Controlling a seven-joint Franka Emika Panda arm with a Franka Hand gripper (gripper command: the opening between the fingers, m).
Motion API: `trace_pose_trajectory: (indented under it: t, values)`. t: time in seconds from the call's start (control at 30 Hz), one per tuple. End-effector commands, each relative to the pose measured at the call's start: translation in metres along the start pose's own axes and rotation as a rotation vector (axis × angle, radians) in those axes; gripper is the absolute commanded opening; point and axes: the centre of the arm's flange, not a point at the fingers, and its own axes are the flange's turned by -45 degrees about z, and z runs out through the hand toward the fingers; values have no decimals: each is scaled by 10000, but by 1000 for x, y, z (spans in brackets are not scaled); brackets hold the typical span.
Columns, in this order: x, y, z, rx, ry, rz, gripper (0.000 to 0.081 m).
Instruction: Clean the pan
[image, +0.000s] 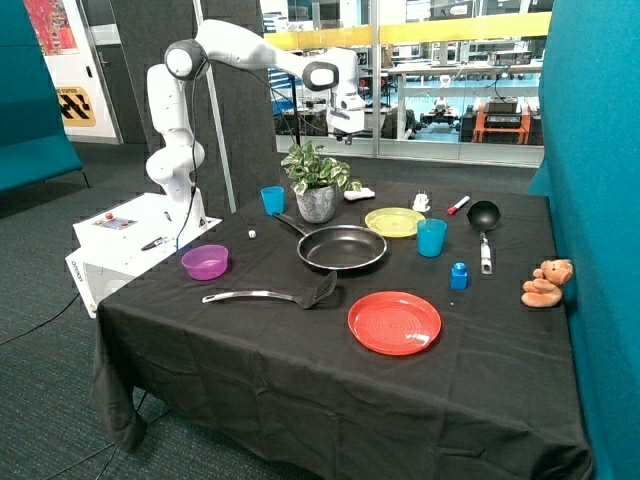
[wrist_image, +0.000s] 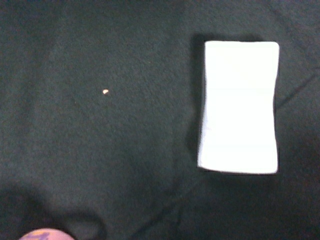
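The pan (image: 342, 247) is a wide shallow black frying pan with a shiny rim. It lies on the black cloth in the middle of the table, and its long dark handle points toward the blue cup (image: 272, 199) beside the potted plant (image: 316, 182). My gripper (image: 347, 128) hangs high over the back of the table, above a small white pad (image: 358, 193) next to the plant and well behind the pan. The wrist view shows that white rectangular pad (wrist_image: 240, 107) flat on the dark cloth. The pan is not in the wrist view.
Around the pan are a black slotted spatula (image: 270, 296), a purple bowl (image: 205, 262), a red plate (image: 394, 322), a yellow plate (image: 394, 221), a second blue cup (image: 431, 237), a small blue bottle (image: 458, 275) and a small ladle-like pan (image: 484, 217). A teddy bear (image: 546, 283) sits at the table edge.
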Motion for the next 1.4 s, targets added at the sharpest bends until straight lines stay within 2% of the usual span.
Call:
trace_pose_trajectory:
  t: [0.0, 0.13, 0.33, 0.37, 0.4, 0.43, 0.53, 0.57, 0.6, 0.67, 0.87, 1.37]
  values:
    - [13, -1, 21, -20, 8, -214, 20]
    - [18, 6, 29, -20, 8, -64, 1]
    - [26, 21, 52, -20, 9, 631, 1]
    - [26, 25, 57, -20, 9, 751, 324]
    - [26, 28, 62, -20, 9, 790, 500]
    - [26, 30, 64, -20, 9, 810, 590]
    - [25, 35, 70, -20, 9, 853, 635]
    - [26, 36, 71, -20, 9, 856, 675]
    - [26, 37, 72, -20, 9, 848, 693]
    - [27, 38, 73, -20, 9, 821, 676]
    - [36, 39, 75, -20, 9, 735, 799]
    - [39, 36, 104, -19, 10, 1497, 808]
